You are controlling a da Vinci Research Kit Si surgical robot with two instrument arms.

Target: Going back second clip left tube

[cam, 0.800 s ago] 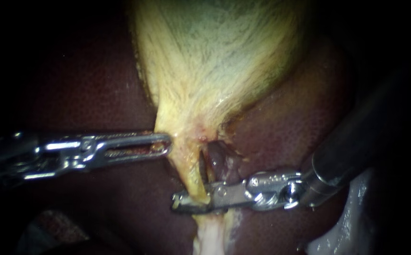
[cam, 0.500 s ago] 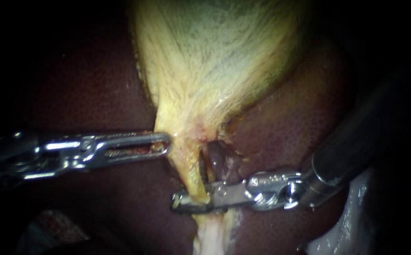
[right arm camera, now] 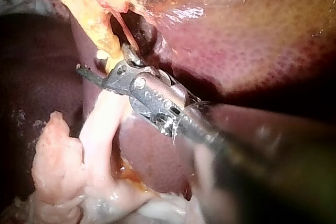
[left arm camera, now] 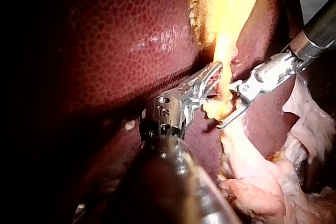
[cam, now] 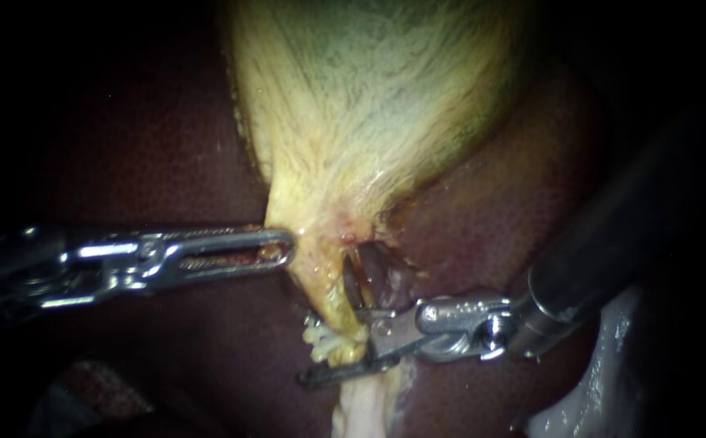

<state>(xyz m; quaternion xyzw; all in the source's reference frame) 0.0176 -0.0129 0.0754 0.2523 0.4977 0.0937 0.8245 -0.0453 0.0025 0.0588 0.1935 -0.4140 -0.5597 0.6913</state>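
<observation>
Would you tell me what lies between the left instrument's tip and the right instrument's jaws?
The yellow tube below the gallbladder, with a pale ridged lump on it at the right instrument's open jaws; the endoscope view shows it.

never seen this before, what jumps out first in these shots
The pale yellow gallbladder fills the top centre of the endoscope view, against dark red liver. Below it, where it narrows, the right instrument stands with jaws open on either side of a pale knobbly lump; the shiny left instrument reaches the neck's edge.
</observation>
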